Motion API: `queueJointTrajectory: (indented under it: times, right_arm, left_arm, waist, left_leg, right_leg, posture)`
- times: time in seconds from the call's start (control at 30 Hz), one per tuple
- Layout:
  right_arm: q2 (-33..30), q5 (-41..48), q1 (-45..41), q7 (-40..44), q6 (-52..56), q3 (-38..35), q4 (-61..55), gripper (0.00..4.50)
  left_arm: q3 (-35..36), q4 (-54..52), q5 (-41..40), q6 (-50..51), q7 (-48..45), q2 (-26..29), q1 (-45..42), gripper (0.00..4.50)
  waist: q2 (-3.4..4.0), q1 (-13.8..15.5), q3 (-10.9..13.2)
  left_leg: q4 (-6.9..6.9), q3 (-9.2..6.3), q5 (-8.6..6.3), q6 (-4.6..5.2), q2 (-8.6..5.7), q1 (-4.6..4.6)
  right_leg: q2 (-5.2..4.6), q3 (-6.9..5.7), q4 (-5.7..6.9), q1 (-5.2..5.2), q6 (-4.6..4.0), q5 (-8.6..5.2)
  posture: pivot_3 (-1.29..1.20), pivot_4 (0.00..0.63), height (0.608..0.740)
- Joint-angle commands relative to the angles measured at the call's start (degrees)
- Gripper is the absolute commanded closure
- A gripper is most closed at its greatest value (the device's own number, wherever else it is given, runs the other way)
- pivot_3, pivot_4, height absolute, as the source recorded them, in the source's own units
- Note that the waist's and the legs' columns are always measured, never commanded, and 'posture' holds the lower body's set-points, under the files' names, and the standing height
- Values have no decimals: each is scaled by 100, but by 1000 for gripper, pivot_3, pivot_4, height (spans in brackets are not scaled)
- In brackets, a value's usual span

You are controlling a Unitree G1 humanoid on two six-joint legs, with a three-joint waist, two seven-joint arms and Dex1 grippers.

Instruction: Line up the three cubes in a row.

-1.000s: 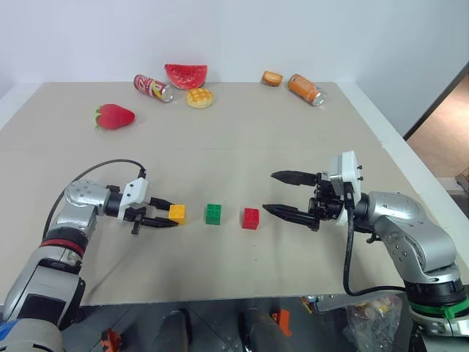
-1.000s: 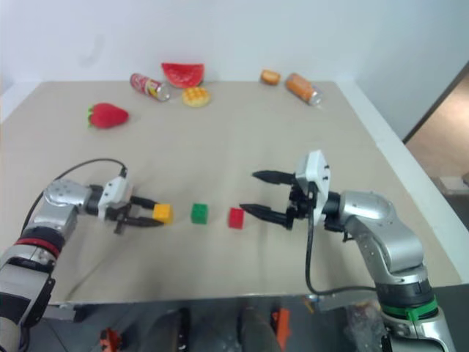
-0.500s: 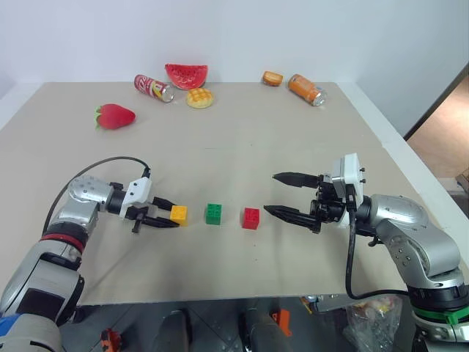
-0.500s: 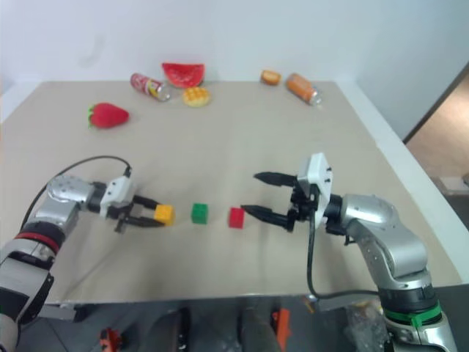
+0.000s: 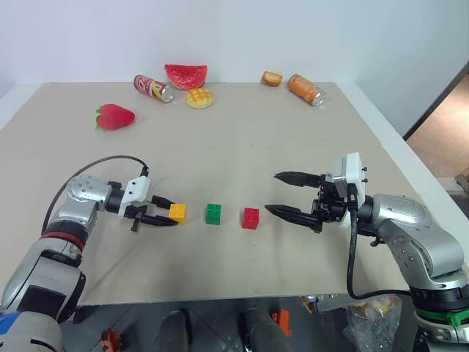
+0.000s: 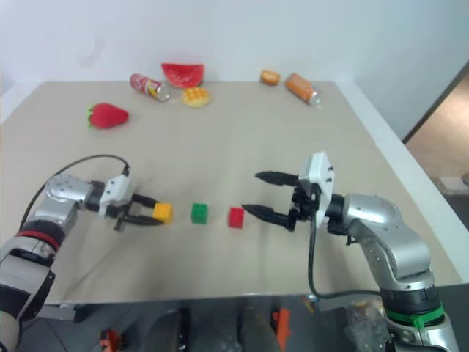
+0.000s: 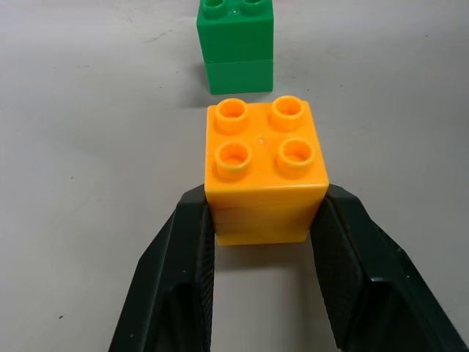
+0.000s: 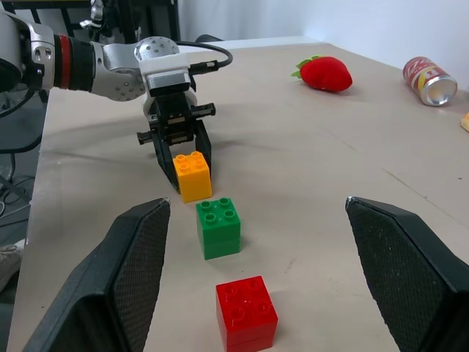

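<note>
Three studded cubes sit in a row on the tan table [image 5: 242,147]: yellow-orange [image 5: 176,213], green [image 5: 214,213] and red [image 5: 250,218], with small gaps between them. My left gripper [image 5: 168,212] reaches in from the left. Its black fingers [image 7: 187,264] lie against both sides of the yellow-orange cube [image 7: 264,172], which rests on the table with the green cube [image 7: 236,44] just beyond it. My right gripper [image 5: 272,192] hovers open to the right of the red cube [image 8: 245,314], apart from it, with nothing between its fingers [image 8: 139,279].
Along the far edge lie a strawberry [image 5: 114,116], a red can [image 5: 152,87], a watermelon slice [image 5: 185,75], a round waffle toy [image 5: 198,97], a small bread piece [image 5: 272,78] and an orange can [image 5: 305,89]. The table's right edge [image 5: 410,176] runs close behind my right arm.
</note>
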Motion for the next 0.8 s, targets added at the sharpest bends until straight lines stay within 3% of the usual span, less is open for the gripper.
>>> queueJointTrajectory:
  times: [0.03, 0.13, 0.17, 0.37, 0.63, 0.7, 0.8]
  right_arm:
    - [-70, 115, -54, 35, -31, -164, -198, 522]
    - [-56, 106, -86, 40, -37, -149, -172, 522]
    - [-50, 103, -103, 48, -45, -142, -156, 522]
    - [-21, 107, -222, 95, -45, -110, -86, 522]
    - [-26, 95, -419, 158, -95, -205, 90, 522]
    - [25, -93, -459, 7, -241, -225, 253, 522]
    - [294, -614, -416, -626, -658, -292, 739, 522]
  left_arm:
    - [313, 191, 155, -242, -36, -103, -128, 1153]
    - [543, 289, 228, -282, -36, -208, -182, 157]
    - [559, 254, 236, -312, -36, -185, -166, 50]
    - [609, 27, 194, -375, -36, 144, 27, 50]
    - [909, -231, 104, -275, -36, 1322, 766, 50]
    - [1098, -83, 436, 104, 396, 1508, 882, 50]
    - [1604, -304, 502, 966, 1807, 1445, 1121, 50]
  waist:
    - [0, 3, 0]
    - [0, 5, 0]
    - [0, 4, 0]
    - [0, -5, 0]
    - [0, -9, 0]
    - [0, -6, 0]
    - [-1, 5, -1]
  left_leg:
    - [0, 0, 0, 0, 0, 0]
    - [1, 0, 0, 0, 0, -2]
    - [2, 0, 0, 0, 0, -2]
    - [1, -1, 0, 0, 0, -2]
    - [-6, 0, -1, 0, 12, 2]
    - [-5, 1, -1, 0, 12, 2]
    - [-1, 1, 0, 0, 13, 7]
  right_leg:
    - [0, 0, 0, 0, 0, 0]
    - [0, 0, 0, 0, 1, 0]
    - [0, 0, 0, 0, 2, 0]
    - [1, 0, 1, 0, 2, 1]
    - [8, 0, 2, -3, -9, -5]
    - [6, 0, 2, -3, -10, -5]
    - [6, -3, 3, 0, -11, -1]
  posture:
    - [0, 150, 740]
    - [0, 150, 740]
    - [0, 150, 740]
    - [0, 150, 740]
    - [0, 150, 740]
    - [0, 150, 740]
    - [0, 150, 740]
